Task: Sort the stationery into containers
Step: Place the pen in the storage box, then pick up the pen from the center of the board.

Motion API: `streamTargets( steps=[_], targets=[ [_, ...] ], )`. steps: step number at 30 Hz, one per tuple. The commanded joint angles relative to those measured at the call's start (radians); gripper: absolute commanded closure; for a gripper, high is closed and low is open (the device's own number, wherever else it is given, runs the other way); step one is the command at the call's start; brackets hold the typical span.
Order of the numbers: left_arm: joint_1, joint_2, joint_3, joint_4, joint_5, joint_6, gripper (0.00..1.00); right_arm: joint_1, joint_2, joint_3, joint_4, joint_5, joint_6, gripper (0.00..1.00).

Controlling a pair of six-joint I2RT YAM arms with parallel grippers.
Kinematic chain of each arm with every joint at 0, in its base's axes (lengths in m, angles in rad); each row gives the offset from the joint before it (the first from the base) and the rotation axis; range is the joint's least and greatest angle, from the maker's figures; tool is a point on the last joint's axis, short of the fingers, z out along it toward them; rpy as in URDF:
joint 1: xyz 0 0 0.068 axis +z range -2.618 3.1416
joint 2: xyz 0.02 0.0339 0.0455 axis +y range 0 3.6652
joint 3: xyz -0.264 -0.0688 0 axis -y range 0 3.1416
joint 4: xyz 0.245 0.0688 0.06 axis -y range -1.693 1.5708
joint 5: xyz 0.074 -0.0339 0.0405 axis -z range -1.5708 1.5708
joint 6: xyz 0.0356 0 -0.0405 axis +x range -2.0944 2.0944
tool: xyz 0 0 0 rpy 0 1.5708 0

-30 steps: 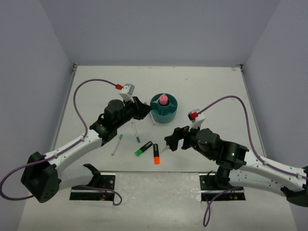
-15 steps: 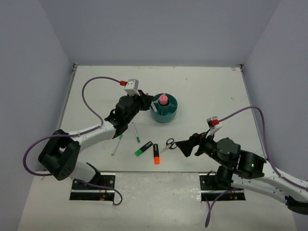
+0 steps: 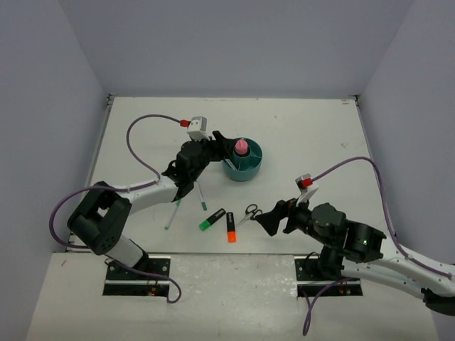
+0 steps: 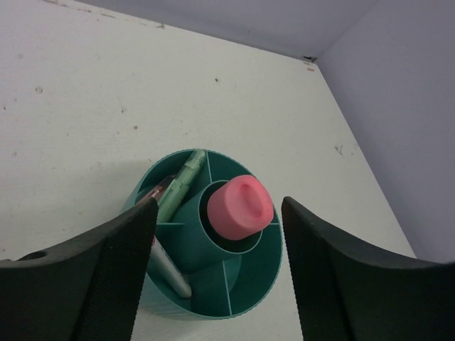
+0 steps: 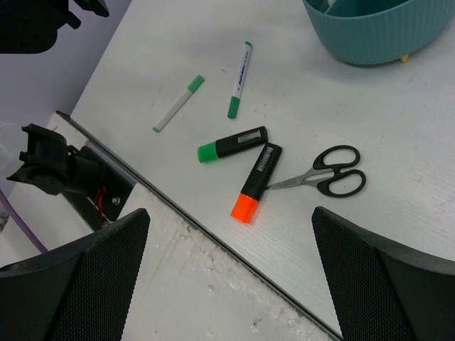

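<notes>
Teal organizer [image 3: 240, 173]: directly under your left gripper [image 4: 219, 206], jaws spread, holding nothing. Glue stick [image 4: 239, 206] upright in centre well. Your right gripper [image 5: 231, 212] released, above scissors; orange highlighter [image 5: 257, 181] touching them on table.

Inspection of my own build. Left arm [image 3: 148, 193] and right arm [image 3: 405, 264]: white link shells with black joint housings. Base plates [image 3: 153, 268]: black and flat. One purple cable [image 3: 130, 135] runs along each arm and ends at a red connector [image 3: 184, 122] beside a pale grey camera block [image 3: 197, 128] at the wrist. Left gripper [image 4: 219, 204] and right gripper [image 5: 231, 212]: fingers [image 4: 106, 284] matte black, broad, rounded at the tips, with a fine dotted grip texture on the inner faces.
</notes>
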Motion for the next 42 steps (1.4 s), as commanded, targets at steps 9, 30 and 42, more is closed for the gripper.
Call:
streamTargets(
  steps=[9, 30, 42],
  targets=[
    [0.001, -0.418, 0.101, -0.484, -0.230, -0.030, 0.00, 0.001, 0.465, 0.152, 0.008, 0.003, 0.053, 0.01],
    [0.001, -1.198, 0.141, -1.326, -0.401, 0.048, 0.00, 0.003, 1.571, 1.026, -0.179, -0.002, -0.078, 0.50],
    [0.002, -1.230, 0.048, -1.300, -0.384, 0.081, 0.00, -0.059, 1.722, 1.073, -0.191, -0.049, -0.090, 0.56]
  ],
)
